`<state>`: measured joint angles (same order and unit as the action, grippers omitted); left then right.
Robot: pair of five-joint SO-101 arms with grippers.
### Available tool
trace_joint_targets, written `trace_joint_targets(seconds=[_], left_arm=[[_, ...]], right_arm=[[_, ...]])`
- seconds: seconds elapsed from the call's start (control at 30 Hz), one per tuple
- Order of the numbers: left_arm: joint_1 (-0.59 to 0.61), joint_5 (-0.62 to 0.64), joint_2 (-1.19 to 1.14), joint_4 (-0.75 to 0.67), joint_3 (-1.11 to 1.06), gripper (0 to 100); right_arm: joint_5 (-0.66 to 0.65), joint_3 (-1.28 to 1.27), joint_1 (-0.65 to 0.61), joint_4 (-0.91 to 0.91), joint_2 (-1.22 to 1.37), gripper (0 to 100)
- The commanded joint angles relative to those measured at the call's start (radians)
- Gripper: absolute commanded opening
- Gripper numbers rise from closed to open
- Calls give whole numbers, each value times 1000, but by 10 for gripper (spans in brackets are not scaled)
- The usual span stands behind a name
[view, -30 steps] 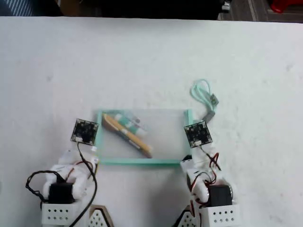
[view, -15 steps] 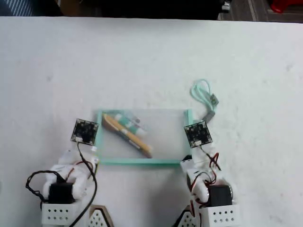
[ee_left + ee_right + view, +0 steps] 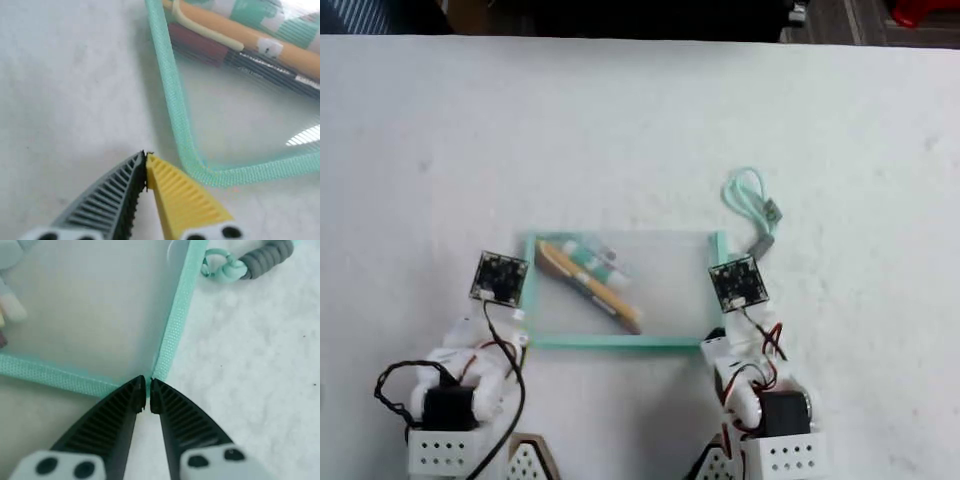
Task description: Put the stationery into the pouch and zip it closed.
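A clear pouch with a teal border (image 3: 620, 341) lies flat on the white table, and the stationery (image 3: 588, 272) lies slanted inside its left half. Pens and a teal-and-white tube-like item show through the clear cover. My left gripper (image 3: 145, 156) is shut with nothing in it, its tips just off the pouch's near left corner (image 3: 197, 167). My right gripper (image 3: 148, 383) is shut too, tips at the near right corner (image 3: 162, 357). The grey zipper pull (image 3: 265, 257) with its teal cord loop (image 3: 750, 200) sits at the far right corner.
The left arm (image 3: 450, 395) and the right arm (image 3: 765, 405) stand at the table's near edge, either side of the pouch. Bare white table (image 3: 640, 120) stretches beyond the pouch to the far edge.
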<state>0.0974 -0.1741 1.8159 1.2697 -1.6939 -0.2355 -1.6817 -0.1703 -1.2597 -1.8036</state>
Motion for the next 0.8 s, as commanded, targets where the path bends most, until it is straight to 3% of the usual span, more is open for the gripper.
trace_joint_targets(seconds=[0.0,0.4,0.53,0.77], left_arm=[[-4,9,13,14,2,23],[-7,9,13,14,2,23],[-7,9,13,14,2,23],[-7,9,13,14,2,23]], right_arm=[[-5,-9,-2,-8,5,16],[-5,-9,1,-8,4,16],[44,-9,102,-2,2,16],[71,-9,88,-2,1,16]])
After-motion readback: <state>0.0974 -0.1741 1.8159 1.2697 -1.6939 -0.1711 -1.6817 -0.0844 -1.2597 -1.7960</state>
